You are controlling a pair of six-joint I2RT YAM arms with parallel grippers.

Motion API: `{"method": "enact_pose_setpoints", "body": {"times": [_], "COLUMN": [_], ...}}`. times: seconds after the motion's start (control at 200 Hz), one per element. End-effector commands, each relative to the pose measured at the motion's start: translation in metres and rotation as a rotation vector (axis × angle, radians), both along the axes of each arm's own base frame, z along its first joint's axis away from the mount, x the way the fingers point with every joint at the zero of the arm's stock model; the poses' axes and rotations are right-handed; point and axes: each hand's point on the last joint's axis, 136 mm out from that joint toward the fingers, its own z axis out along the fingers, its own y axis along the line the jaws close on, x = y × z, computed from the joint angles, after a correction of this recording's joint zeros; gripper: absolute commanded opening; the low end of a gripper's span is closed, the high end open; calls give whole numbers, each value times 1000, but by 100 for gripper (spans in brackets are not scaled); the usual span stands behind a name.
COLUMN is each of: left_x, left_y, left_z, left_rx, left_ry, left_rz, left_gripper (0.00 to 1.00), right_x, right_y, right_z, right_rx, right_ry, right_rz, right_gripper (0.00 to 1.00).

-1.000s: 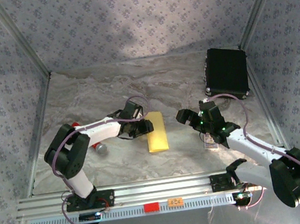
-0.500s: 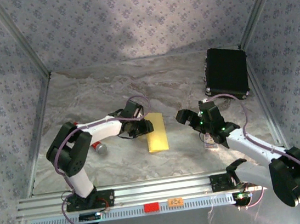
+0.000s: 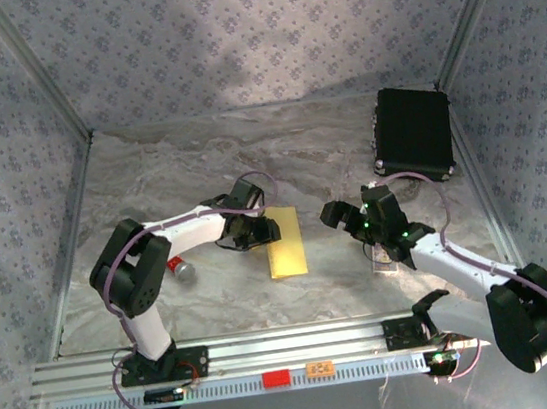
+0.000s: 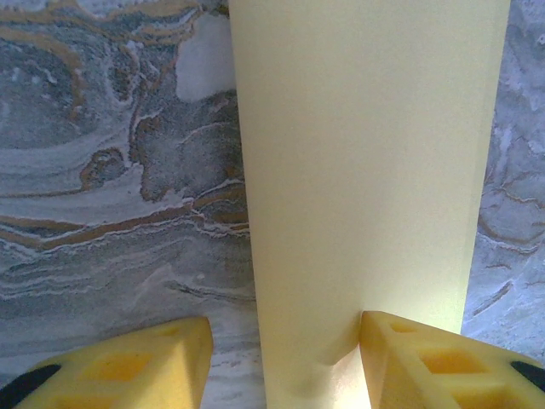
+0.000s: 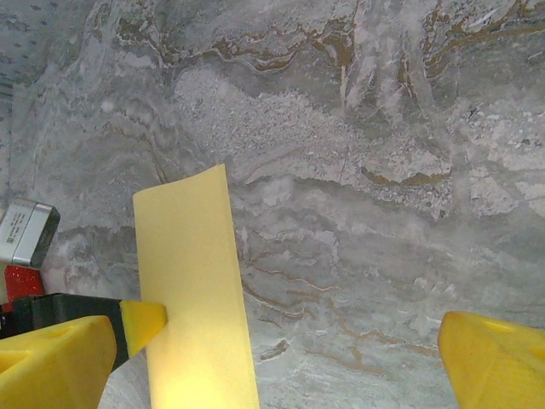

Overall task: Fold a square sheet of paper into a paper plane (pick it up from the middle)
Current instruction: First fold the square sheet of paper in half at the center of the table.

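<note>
The yellow sheet of paper [image 3: 287, 243] lies flat on the marble table, folded into a long narrow strip. My left gripper [image 3: 263, 232] is at the strip's left edge, open. In the left wrist view its right finger [image 4: 426, 362] presses a small dent into the paper [image 4: 358, 170], while its left finger [image 4: 128, 366] rests on bare table, apart from the paper's edge. My right gripper [image 3: 342, 216] hovers to the right of the strip, open wide with nothing between its fingers. The right wrist view has the strip [image 5: 192, 290] at lower left, with the left gripper's fingertip [image 5: 143, 324] touching it.
A black rectangular case [image 3: 412, 132] lies at the back right. A red-handled tool [image 3: 176, 269] lies left of the paper, beside the left arm. A small printed card [image 3: 388, 263] sits under the right arm. Patterned walls close in three sides.
The left arm has shifted slightly to the right and back, its gripper staying at the paper's left edge. The paper and the right arm have kept their places.
</note>
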Motion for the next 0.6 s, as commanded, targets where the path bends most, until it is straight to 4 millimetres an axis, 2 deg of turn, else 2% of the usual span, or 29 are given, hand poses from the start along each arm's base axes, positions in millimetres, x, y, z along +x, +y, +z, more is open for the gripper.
{"method": "enact_pose_setpoints", "body": {"times": [0.0, 0.595], "left_x": [-5, -3], "left_y": [3, 1], "left_z": [-21, -18], "left_rx": [50, 71], "left_ry": [25, 19], "left_rz": [-25, -50], "left_gripper": [50, 52], "right_x": [0, 1], "right_y": [1, 0], "right_z": [2, 1], "right_rx": [-4, -6], "right_ry": [5, 8], "right_rz": [-4, -8], "right_gripper": [99, 99]}}
